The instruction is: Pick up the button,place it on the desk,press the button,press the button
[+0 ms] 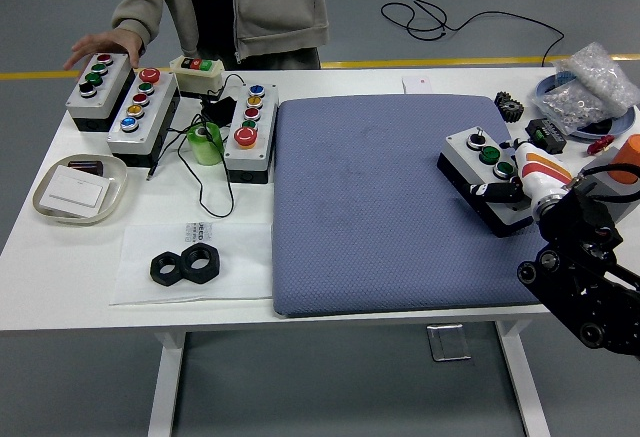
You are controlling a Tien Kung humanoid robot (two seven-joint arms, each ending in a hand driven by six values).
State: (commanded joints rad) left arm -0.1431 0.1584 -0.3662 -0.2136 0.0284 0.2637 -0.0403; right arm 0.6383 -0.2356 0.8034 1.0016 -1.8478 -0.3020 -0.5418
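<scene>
A grey button box with a key switch and green buttons lies at the right side of the blue mat. My right hand, white with an orange stripe and black fingers, rests on the near end of this box. Its fingers are curled and a dark fingertip lies on the box's top. It grips the box. My left arm is out of view. A person stands at the far left, with one hand laid flat at the top of the leftmost button box.
Left of the mat stand more button boxes, a green tape roll and cables. A white tray and two black nuts lie at the front left. A plastic bag, a black gear and an orange object crowd the far right.
</scene>
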